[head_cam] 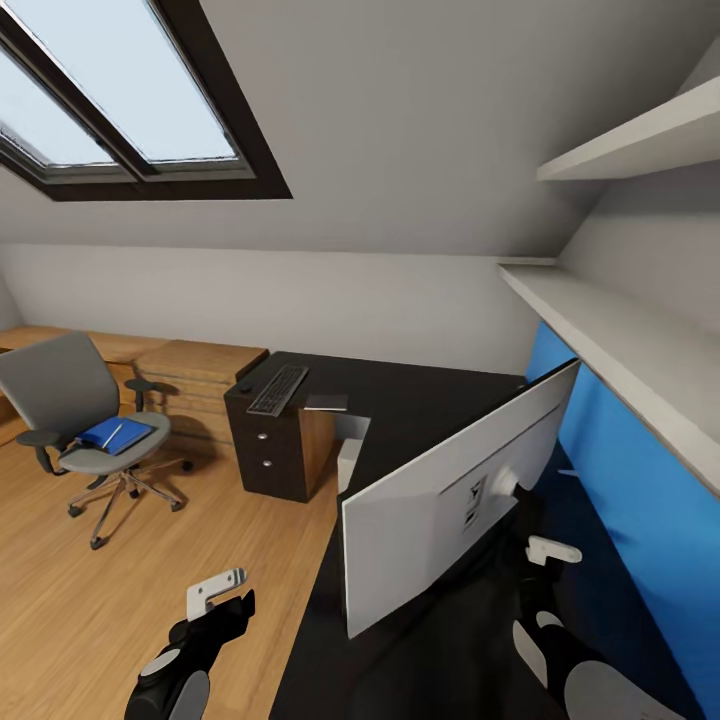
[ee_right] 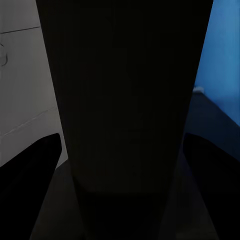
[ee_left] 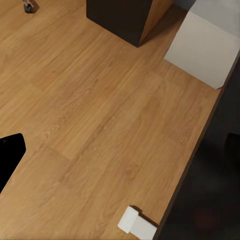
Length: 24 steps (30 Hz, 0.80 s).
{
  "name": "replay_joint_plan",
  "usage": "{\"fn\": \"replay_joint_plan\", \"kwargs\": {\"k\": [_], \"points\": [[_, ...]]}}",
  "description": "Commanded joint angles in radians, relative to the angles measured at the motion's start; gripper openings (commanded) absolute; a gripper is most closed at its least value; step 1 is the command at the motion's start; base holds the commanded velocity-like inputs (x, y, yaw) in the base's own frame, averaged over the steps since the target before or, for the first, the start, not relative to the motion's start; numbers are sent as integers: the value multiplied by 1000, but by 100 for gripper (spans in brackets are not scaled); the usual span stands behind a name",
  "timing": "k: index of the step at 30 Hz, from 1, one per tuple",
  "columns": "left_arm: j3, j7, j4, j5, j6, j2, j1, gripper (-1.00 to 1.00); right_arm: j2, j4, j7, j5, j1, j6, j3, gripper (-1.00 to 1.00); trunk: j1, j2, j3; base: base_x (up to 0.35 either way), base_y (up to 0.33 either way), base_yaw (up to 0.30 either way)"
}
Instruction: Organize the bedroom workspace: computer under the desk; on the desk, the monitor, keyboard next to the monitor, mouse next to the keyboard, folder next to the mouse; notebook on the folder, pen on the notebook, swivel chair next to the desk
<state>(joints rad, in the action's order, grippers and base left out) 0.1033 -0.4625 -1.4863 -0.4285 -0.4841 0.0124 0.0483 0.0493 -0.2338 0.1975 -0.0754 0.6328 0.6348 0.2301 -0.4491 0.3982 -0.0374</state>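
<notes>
Floor is light wood plank w/ visible grain, satin. Desk top matt black, back panel smooth blue. Swivel chair looks grey cloth, metal base.

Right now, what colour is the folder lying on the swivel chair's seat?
Bright blue; the folder shows best in the head view, on the grey swivel chair.

left pincer low, right pincer forward
</notes>
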Motion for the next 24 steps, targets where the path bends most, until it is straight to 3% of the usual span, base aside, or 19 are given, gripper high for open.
{"fn": "replay_joint_plan", "kwargs": {"k": [1,11,24], "points": [[1,-9,-2,-10,-2,0,1,100,0,1,27,23,1,11,-18,-100,-1,2,-3,0,0,0],[1,-8,-2,-10,-2,0,1,100,-3,1,26,22,1,12,-18,-100,-1,2,-3,0,0,-12],[1,-9,-2,-10,-2,0,1,100,-2,1,26,22,1,13,-18,-100,-1,2,-3,0,0,-238]]}}
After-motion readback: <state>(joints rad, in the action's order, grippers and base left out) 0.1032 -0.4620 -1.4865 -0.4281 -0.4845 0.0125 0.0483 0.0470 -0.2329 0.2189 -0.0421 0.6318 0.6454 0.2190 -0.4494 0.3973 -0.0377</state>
